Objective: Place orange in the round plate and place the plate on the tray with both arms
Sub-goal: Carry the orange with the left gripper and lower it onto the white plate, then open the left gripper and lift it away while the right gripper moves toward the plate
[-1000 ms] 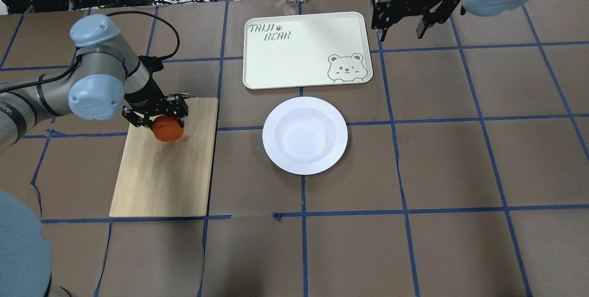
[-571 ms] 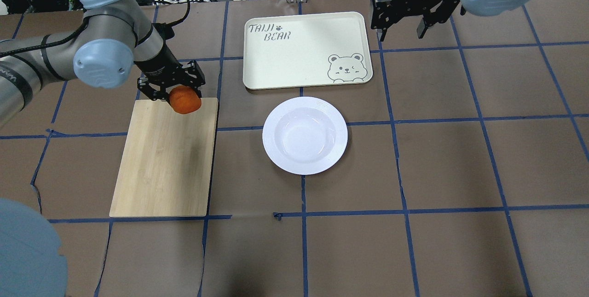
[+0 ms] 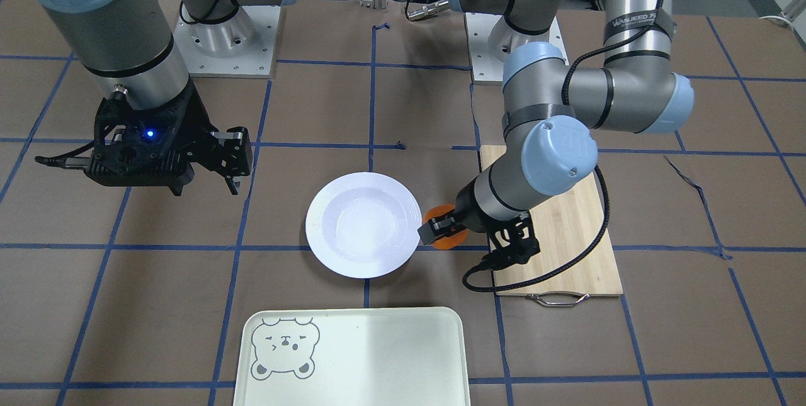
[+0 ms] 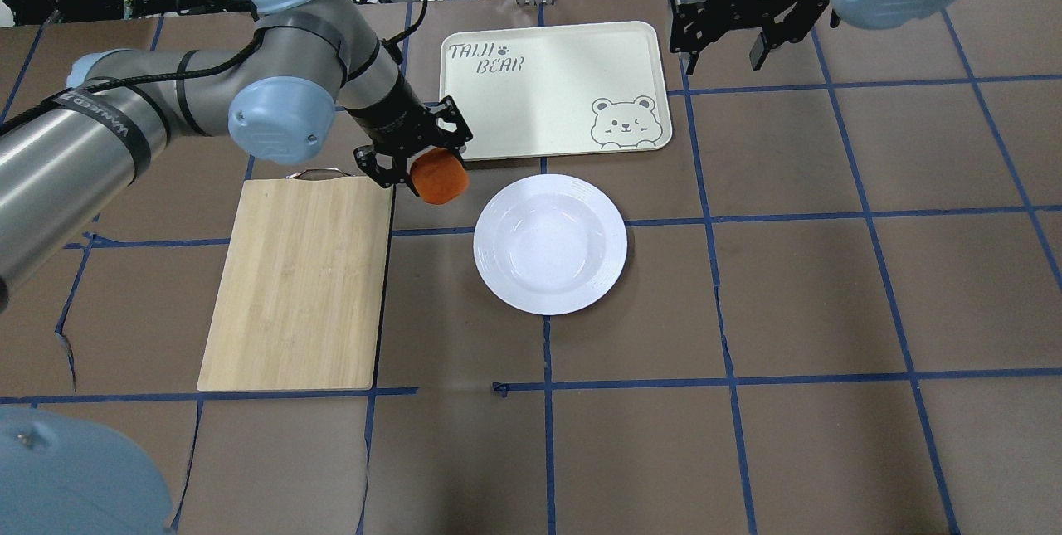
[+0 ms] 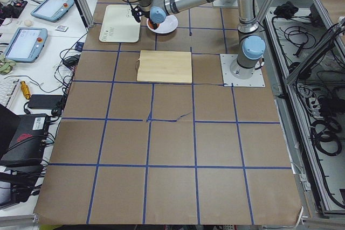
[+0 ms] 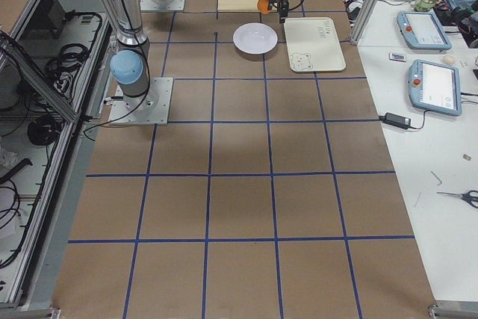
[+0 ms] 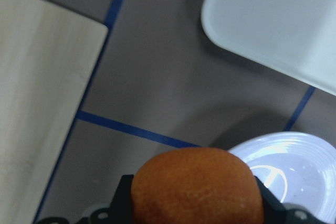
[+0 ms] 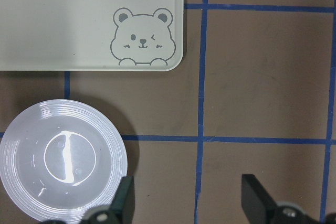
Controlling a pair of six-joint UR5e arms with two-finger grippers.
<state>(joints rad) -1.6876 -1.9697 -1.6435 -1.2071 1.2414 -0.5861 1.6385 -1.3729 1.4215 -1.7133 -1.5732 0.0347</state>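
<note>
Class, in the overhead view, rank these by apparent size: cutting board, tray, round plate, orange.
1. cutting board and tray: too alike to rank, and the board lies nearer the camera.
2. round plate
3. orange

Both arms are smooth silver-grey metal tubes joined by rounded light-blue plastic joint caps (image 3: 559, 154) set with small screws. The left arm (image 3: 630, 88) wears a black band with white lettering (image 3: 635, 21), and a thin black cable (image 3: 548, 274) runs along it. The right arm (image 3: 119, 22) ends in a black housing with a small blue light (image 3: 150, 134). The black two-finger left gripper (image 4: 433, 170) and the black two-finger right gripper (image 8: 190, 203) match. The square silver base plates (image 3: 261, 56) carry bolts.
</note>
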